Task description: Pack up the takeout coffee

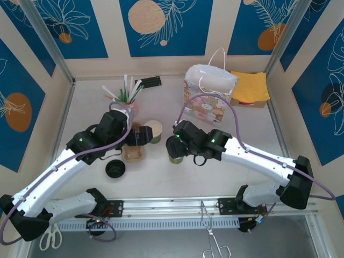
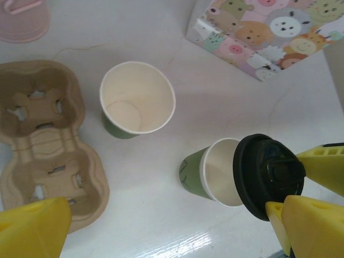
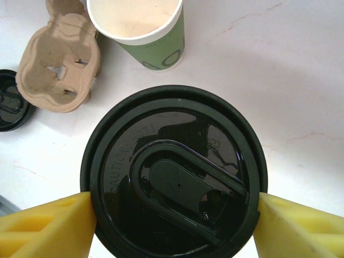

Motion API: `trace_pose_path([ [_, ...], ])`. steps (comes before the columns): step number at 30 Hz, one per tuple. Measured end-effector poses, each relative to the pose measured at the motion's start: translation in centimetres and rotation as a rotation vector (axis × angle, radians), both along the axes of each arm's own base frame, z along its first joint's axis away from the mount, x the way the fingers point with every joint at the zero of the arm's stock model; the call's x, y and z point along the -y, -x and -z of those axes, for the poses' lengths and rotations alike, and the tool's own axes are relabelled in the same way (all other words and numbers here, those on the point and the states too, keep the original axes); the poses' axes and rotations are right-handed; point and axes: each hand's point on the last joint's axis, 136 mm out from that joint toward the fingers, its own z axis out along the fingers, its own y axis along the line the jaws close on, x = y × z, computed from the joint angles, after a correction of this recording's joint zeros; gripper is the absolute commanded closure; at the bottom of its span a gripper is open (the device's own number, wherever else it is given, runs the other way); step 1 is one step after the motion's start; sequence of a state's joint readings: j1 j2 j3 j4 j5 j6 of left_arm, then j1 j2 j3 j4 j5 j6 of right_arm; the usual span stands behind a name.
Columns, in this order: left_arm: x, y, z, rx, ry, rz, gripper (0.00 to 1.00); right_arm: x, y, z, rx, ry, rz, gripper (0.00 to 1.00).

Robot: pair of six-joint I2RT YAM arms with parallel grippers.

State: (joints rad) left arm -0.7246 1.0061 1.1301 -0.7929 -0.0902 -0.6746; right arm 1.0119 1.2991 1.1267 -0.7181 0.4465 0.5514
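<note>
You are on the lid step: your right end effector (image 3: 173, 217) pinches the black lid (image 3: 172, 166) partly over a green cup (image 2: 194, 174) on the counter (image 2: 226, 113), your left end effector (image 1: 138, 137) is spread wide, so next center the lid and push down.

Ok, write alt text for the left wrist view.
A black lid overlaps the rim of a green paper cup at lower right, with yellow fingers against its edge. A second empty green cup stands mid-frame, a cardboard cup carrier lies left, and a cartoon-animal gift bag is top right.
</note>
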Motion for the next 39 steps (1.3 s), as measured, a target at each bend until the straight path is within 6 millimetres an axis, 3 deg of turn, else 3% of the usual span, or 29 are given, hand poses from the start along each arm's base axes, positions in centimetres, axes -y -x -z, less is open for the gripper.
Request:
trace_pose_path([
  [8,-0.7,0.2,0.8,-0.021,-0.034,-0.019,0.00,-0.1,-0.2,2.2,0.045,0.070,-0.010,0.27],
  [39,-0.7,0.3,1.0,-0.029,-0.040,-0.021,0.00,-0.3,-0.3,4.2,0.046,0.126,-0.017,0.26],
])
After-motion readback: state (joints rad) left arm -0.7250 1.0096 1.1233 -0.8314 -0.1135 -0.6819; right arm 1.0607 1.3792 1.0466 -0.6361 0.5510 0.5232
